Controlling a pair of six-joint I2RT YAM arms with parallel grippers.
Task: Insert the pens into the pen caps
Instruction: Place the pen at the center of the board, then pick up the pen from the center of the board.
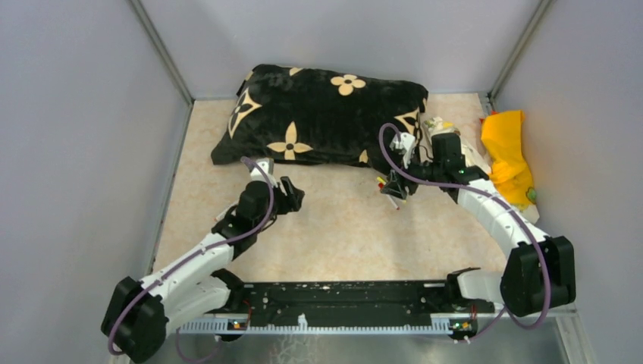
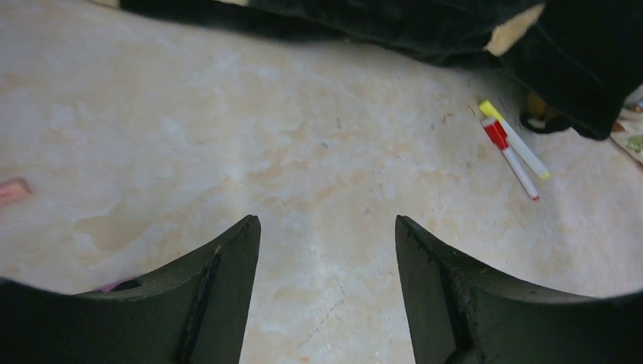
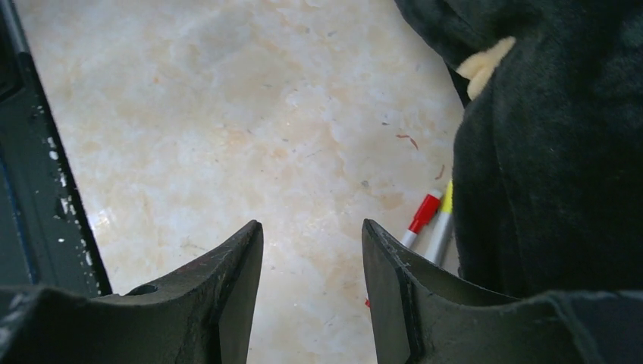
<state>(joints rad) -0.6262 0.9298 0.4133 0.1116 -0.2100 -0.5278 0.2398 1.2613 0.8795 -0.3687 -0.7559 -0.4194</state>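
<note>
Two white pens lie side by side on the beige table by the cushion's front right corner. One has a red cap (image 2: 509,155) and one a yellow cap (image 2: 517,142). Both show in the right wrist view, red (image 3: 423,216) and yellow (image 3: 443,225), just right of my right fingertips. From above they are small specks (image 1: 396,193) under my right gripper (image 1: 394,186), which is open and empty (image 3: 312,227). My left gripper (image 1: 293,196) is open and empty over bare table (image 2: 326,227). A pink piece (image 2: 10,189) lies cut off at the left edge.
A black cushion with beige flowers (image 1: 326,114) fills the back middle; its edge is close to the pens (image 3: 553,152). A yellow cloth (image 1: 506,152) and small bits (image 1: 440,125) lie at the back right. Grey walls enclose the table.
</note>
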